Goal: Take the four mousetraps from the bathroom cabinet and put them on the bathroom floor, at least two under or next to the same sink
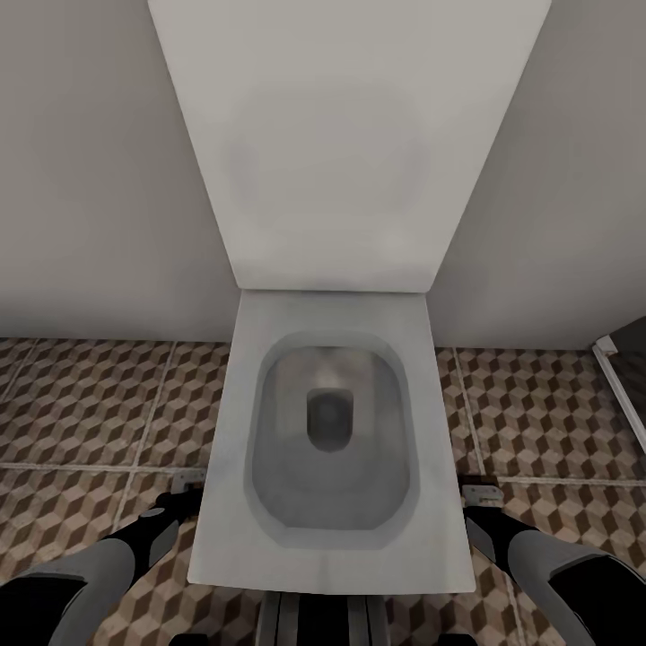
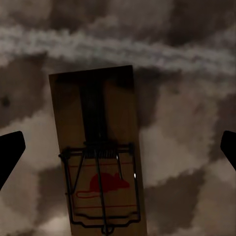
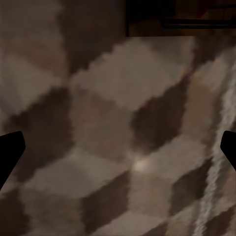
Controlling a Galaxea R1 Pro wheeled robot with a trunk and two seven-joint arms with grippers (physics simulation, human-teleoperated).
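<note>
The robot faces a white toilet (image 1: 327, 431) set against the far wall, its lid (image 1: 341, 144) raised, with both arms lowered to the patterned bathroom floor (image 1: 81, 404) on either side of the bowl.

In the left wrist view a mousetrap (image 2: 98, 152) lies flat on the tiles, between the two dark tips of the left claw (image 2: 118, 147). The tips stand wide apart at the picture's edges and touch nothing, so this claw is spread and empty. The trap looks already set down. In the head view the left claw (image 1: 184, 489) is just left of the bowl's near corner.

The right claw (image 3: 118, 147) is also spread, with only bare tile between its tips. A dark-edged thing crosses one edge of that view, too blurred to identify. In the head view the right claw (image 1: 480, 493) is just right of the bowl.

The step in hand seems to be letting go of this trap. To do it well, the left arm should rise straight up, so the tips do not drag the trap or catch its wire bar. Since the task asks for two traps beside a sink, and this one is by the toilet, its place deserves a check.

The trap bears a red mouse figure with thin red lines. No words can be read.
</note>
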